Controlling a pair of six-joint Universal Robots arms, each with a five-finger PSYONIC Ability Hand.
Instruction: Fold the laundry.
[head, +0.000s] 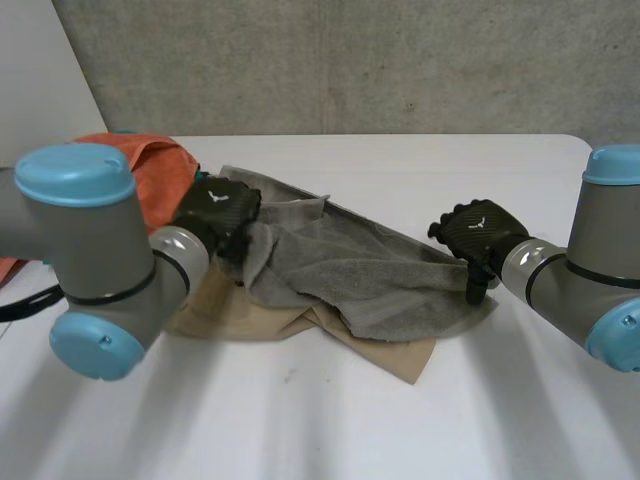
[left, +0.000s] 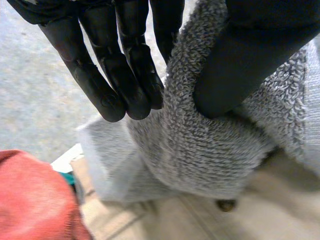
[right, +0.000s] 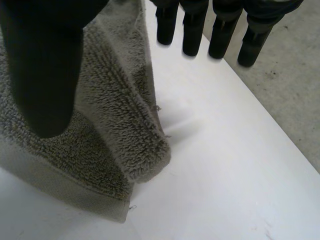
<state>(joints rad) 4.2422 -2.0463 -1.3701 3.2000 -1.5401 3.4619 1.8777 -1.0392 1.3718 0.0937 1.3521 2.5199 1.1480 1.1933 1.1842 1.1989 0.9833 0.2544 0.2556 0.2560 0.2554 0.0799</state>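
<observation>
A grey towel (head: 350, 265) lies crumpled across the middle of the white table (head: 420, 170), partly on a tan cloth (head: 290, 328). My left hand (head: 215, 212) is at the towel's left end. In the left wrist view the towel (left: 200, 150) is pinched between its thumb and the fingers (left: 120, 75), lifted off the tan cloth (left: 225, 220). My right hand (head: 475, 235) sits at the towel's right edge. Its fingers (right: 220, 35) are straight and apart from the thumb, which hangs over the towel's edge (right: 115, 130) without gripping it.
An orange cloth (head: 160, 170) is bunched at the table's back left, close behind my left hand, and appears beside the towel (left: 35, 200). Bare table (right: 225, 175) lies beyond my right hand, with the table's edge and grey wall (right: 295, 95) just past the fingertips.
</observation>
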